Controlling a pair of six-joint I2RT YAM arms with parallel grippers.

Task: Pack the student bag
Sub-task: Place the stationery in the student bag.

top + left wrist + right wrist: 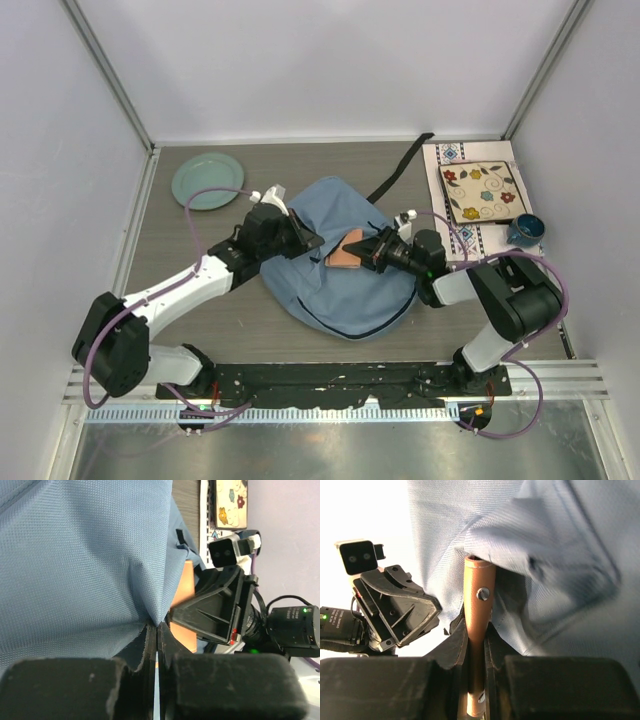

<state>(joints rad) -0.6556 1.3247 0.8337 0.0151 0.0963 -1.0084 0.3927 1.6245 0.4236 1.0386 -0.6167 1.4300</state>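
Note:
The student bag (345,280), a big light blue-grey backpack, lies in the middle of the table. My left gripper (303,238) is near its middle, shut on a pinched fold of the bag's fabric (150,595). From the right, my right gripper (368,250) is shut on a thin flat brown case (347,258) with metal studs. In the right wrist view the case (479,595) stands edge-on between the jaws, its far end tucked under a raised flap of the bag (540,555). The two grippers face each other closely.
A green plate (208,180) sits at the back left. At the back right a flowered square plate (484,190) lies on a patterned mat, with a dark blue cup (525,230) beside it. A black strap (400,165) trails from the bag toward the back wall.

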